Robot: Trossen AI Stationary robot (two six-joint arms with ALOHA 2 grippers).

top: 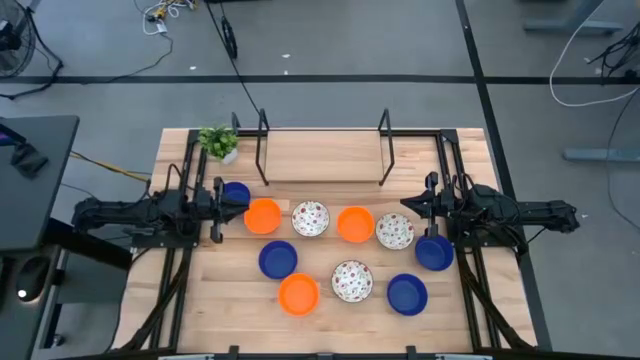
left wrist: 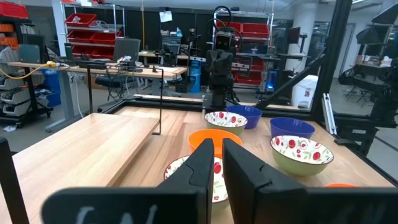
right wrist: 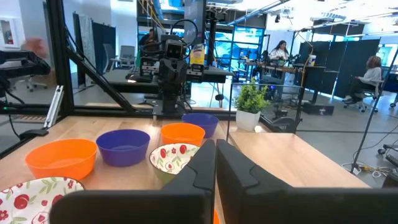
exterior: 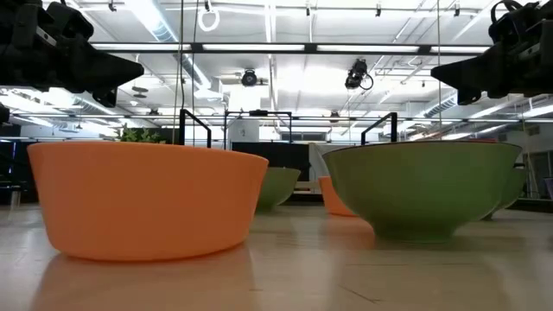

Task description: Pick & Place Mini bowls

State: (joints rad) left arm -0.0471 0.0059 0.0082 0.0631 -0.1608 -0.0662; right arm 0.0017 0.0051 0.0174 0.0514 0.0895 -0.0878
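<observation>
Several mini bowls stand upright on their bases across the middle of the table: blue (top: 236, 193), orange (top: 263, 216), white red-speckled (top: 310, 218), orange (top: 355, 224), speckled (top: 395, 231) and blue (top: 434, 252) in a row. Nearer are blue (top: 277, 259), orange (top: 298, 294), speckled (top: 352, 280) and blue (top: 407, 294). My left gripper (top: 222, 200) hovers shut at the row's left end, above table height (left wrist: 217, 152). My right gripper (top: 408, 203) hovers shut at the row's right end (right wrist: 216, 158). Neither touches a bowl.
A small green potted plant (top: 218, 142) stands at the far left corner. Two black upright frames (top: 262, 150) (top: 385, 150) stand on the far half of the table. Bare wood lies behind the bowl row (top: 320, 175). In the low view an orange bowl (exterior: 147, 199) and a green-sided bowl (exterior: 423, 186) fill the foreground.
</observation>
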